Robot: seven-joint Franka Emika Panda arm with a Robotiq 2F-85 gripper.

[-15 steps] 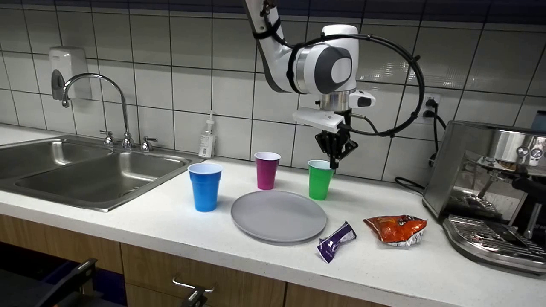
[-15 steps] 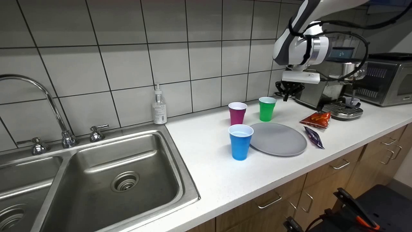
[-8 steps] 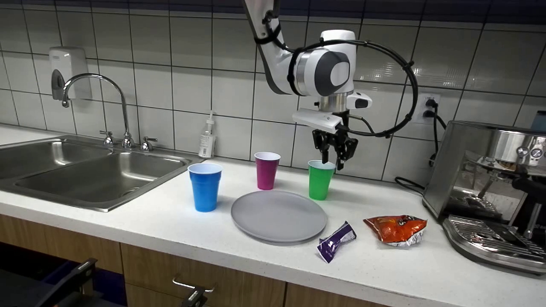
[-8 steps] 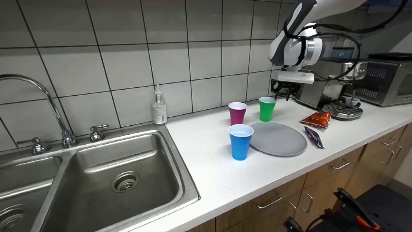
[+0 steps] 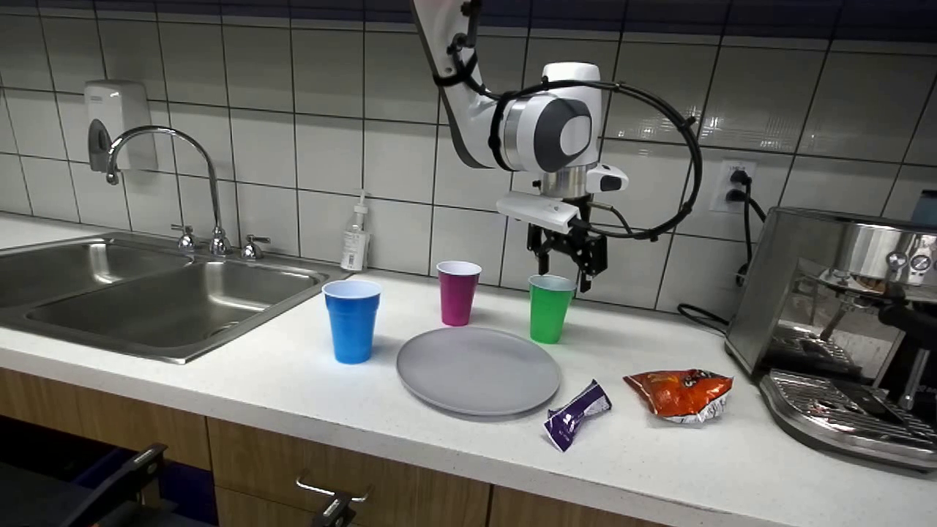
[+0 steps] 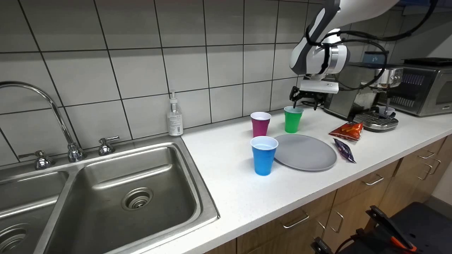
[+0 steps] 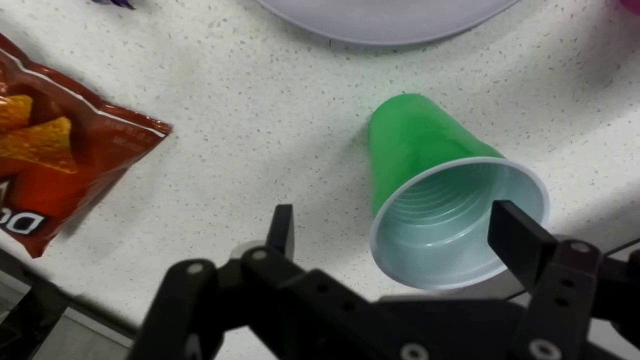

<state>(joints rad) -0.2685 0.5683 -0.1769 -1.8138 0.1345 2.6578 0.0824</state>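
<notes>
One gripper (image 7: 393, 217) has spread wide near one of three cups (image 5: 550, 313).

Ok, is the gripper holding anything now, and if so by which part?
Nothing is held: the gripper stands open near the upright green plastic cup.

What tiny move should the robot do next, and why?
Maybe slide sideways to center the green cup between the open jaws before lowering: in the wrist view, one side of them overlaps the cup's mouth, while the other shows against the countertop.
</notes>
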